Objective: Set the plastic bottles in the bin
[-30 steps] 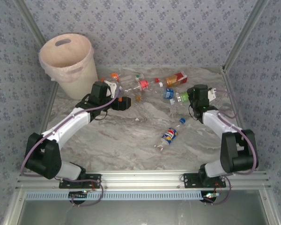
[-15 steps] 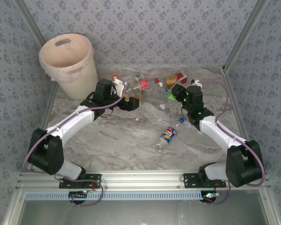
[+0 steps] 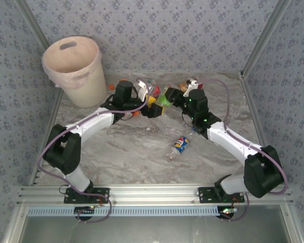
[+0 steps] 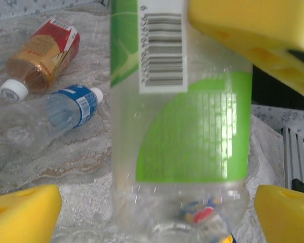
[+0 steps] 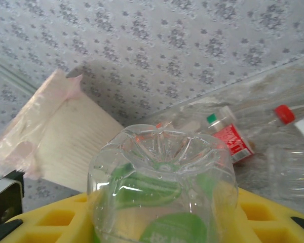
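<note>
Presently, the right gripper [image 3: 173, 96] pinches the green-labelled bottle [image 4: 182, 126], which sits between the spread fingers of the left gripper [image 3: 153, 105]. Recommended: left closes squarely on the label before right releases. The bin [image 3: 86, 83] stands well to its left.

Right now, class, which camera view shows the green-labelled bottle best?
The left wrist view: the green-labelled bottle appears large and side-on, label and barcode clear. The right wrist view shows its clear base end-on; the top external view, a small, distant green patch.
</note>
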